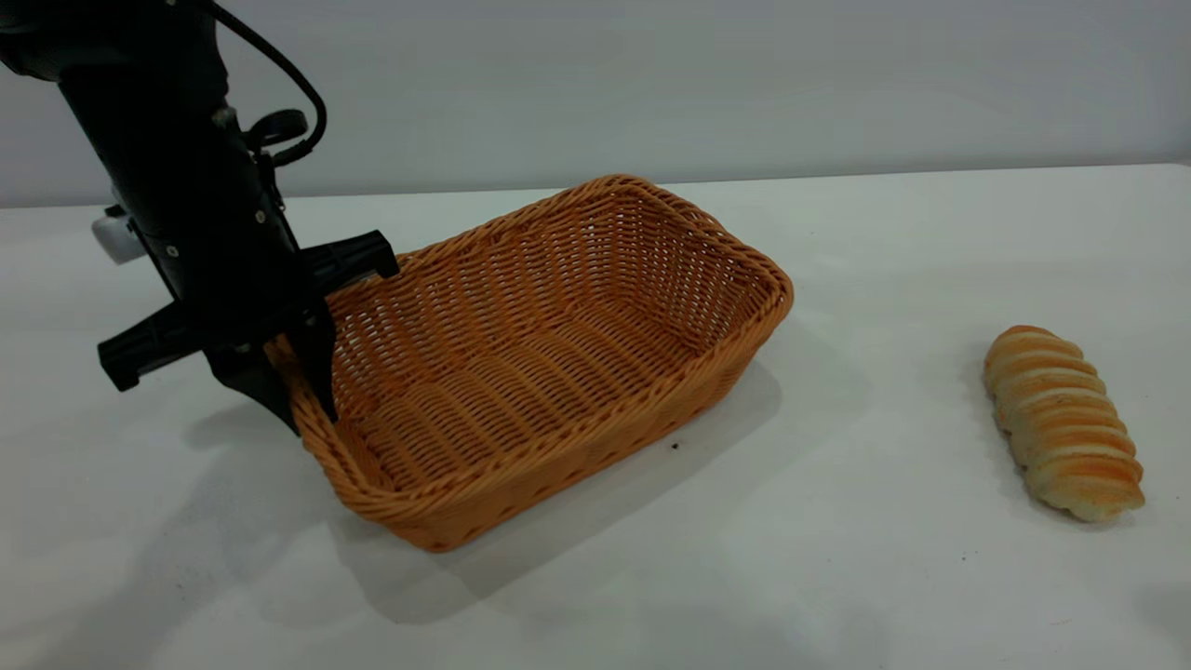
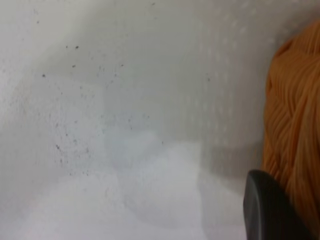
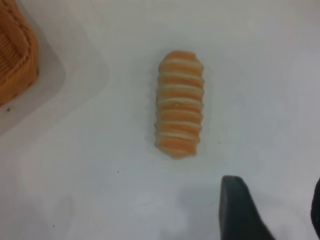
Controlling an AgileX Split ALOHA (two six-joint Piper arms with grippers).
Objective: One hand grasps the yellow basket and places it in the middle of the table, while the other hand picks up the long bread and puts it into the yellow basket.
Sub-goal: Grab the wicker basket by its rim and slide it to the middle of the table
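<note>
On the desk [image 1: 884, 577] in the exterior view, the left pincer [image 1: 296, 400] is clamped over the yellow basket [image 1: 549, 363] rim; a thin bite there could slip or tip it. In the left wrist view, one finger [image 2: 267, 210] presses the weave. In the right wrist view, the right pincer [image 3: 275, 210] hangs released above the long bread [image 3: 180, 104], which lies well apart from the basket and might roll.

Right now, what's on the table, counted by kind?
Yellow basket: 1, its rim held by the left hand
Long bread: 1, lying on the table apart from the basket
Total: 2
</note>
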